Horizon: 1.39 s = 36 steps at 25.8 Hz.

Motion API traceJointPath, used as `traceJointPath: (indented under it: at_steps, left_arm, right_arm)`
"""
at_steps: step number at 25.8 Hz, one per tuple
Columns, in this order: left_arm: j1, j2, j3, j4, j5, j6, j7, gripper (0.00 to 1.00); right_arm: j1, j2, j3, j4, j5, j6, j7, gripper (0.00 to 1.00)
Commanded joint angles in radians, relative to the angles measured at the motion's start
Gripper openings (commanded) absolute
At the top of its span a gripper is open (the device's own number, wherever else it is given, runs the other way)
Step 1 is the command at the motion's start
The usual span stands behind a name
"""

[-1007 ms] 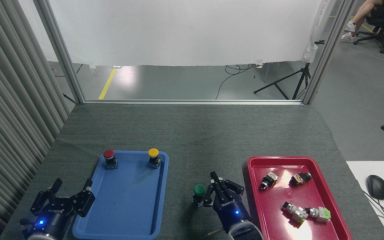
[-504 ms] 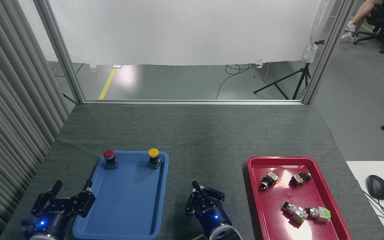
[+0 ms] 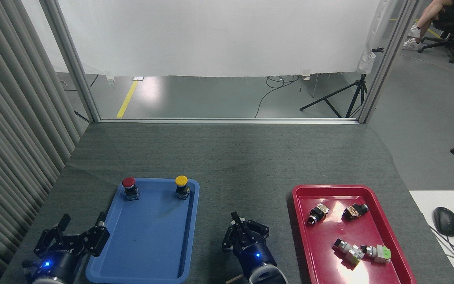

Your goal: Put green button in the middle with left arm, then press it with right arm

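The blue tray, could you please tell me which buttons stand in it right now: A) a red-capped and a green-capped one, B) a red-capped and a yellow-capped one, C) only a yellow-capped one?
B: the blue tray holds the red-capped button and the yellow-capped button at its far end; no green cap shows there.

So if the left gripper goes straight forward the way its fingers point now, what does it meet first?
Probably nothing soon. The left gripper points up the bare cloth beside the blue tray; its inner fingers might graze the tray's left rim, depth unclear.

Bare cloth (image 3: 235, 157) lies open between blue tray (image 3: 189, 236) and red tray (image 3: 302, 236).
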Motion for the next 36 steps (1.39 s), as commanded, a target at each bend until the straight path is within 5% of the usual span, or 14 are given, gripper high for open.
traceJointPath:
  at_steps: [1,5,7,16,26,36]
  left_arm:
    - [0.0,-0.002,0.004,0.009,0.001,0.0,0.002,1.0]
    - [0.003,-0.006,0.002,0.015,0.003,0.0,0.005,1.0]
    - [0.003,-0.009,0.005,0.021,0.003,0.0,0.005,1.0]
    - [0.005,-0.029,0.004,0.032,0.006,0.0,0.01,1.0]
    - [0.015,-0.048,0.002,0.019,-0.007,0.0,0.073,1.0]
    - [0.044,-0.048,0.005,-0.016,-0.005,0.0,0.076,1.0]
  right_arm:
    - [-0.001,-0.003,-0.005,-0.069,-0.013,0.041,-0.018,0.28]
    - [0.004,-0.017,-0.019,-0.129,-0.053,0.111,-0.018,0.85]
    - [0.01,-0.047,-0.071,-0.147,-0.064,0.113,-0.018,0.99]
    - [0.021,-0.216,-0.39,-0.15,-0.13,-0.169,-0.01,1.0]
    - [0.096,-0.317,-0.476,-0.163,-0.177,-0.235,-0.013,1.0]
    - [0.34,-0.331,-0.475,-0.431,-0.213,-0.229,-0.012,1.0]
